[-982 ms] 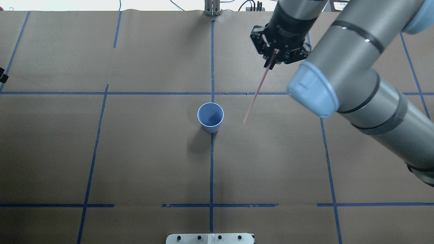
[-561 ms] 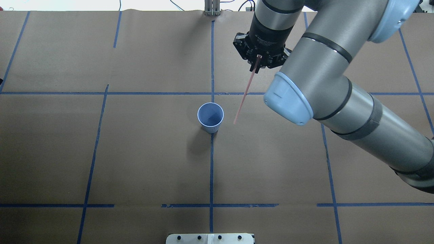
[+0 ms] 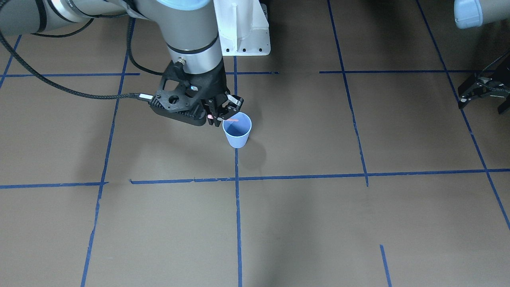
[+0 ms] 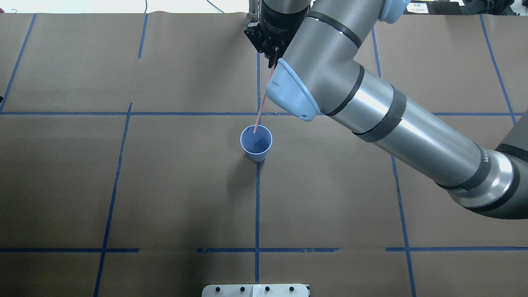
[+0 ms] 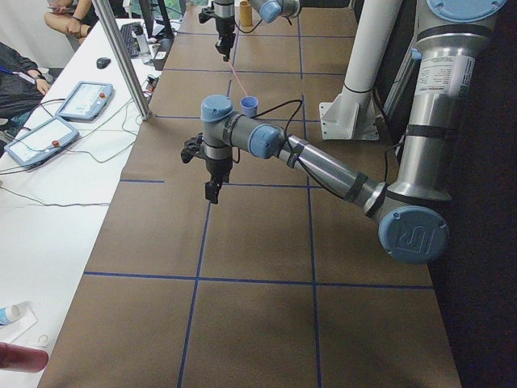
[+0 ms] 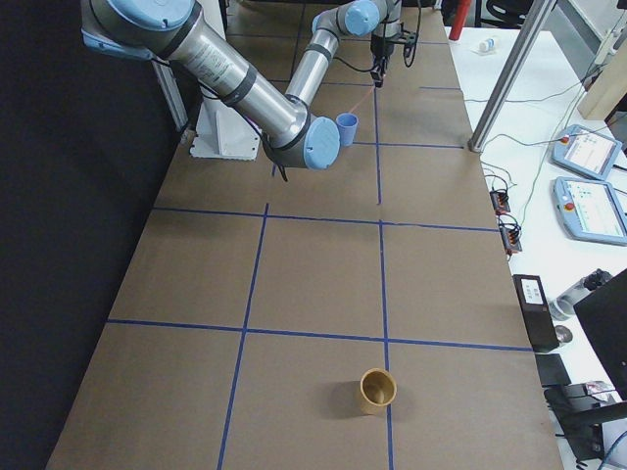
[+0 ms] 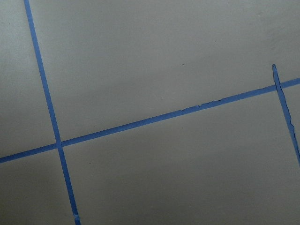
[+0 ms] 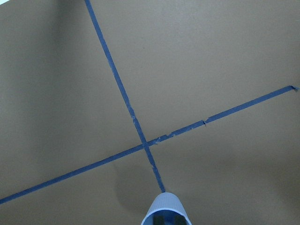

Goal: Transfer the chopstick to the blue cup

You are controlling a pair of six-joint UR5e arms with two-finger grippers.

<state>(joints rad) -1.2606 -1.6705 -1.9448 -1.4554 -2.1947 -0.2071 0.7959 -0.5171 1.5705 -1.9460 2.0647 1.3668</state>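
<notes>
The blue cup (image 4: 256, 142) stands upright on the centre tape line; it also shows in the front view (image 3: 237, 134) and at the bottom of the right wrist view (image 8: 165, 211). My right gripper (image 4: 273, 48) is shut on the upper end of a thin pink chopstick (image 4: 262, 101). The stick slants down, and its lower tip lies over the cup's mouth at the far rim. In the front view the right gripper (image 3: 220, 114) hangs just beside the cup's rim. My left gripper (image 3: 481, 104) is open and empty, far off to the side.
A brown cup (image 6: 378, 389) stands near the table's right end. Brown paper with blue tape lines (image 4: 256, 206) covers the table. The white robot base (image 3: 243, 28) is on the near side of the cup. Operators' devices lie on a side table (image 5: 56, 129).
My right gripper has moved left and farther from the robot with the chopstick. The stick's lower tip has gone from right of the cup to over the cup's mouth.
</notes>
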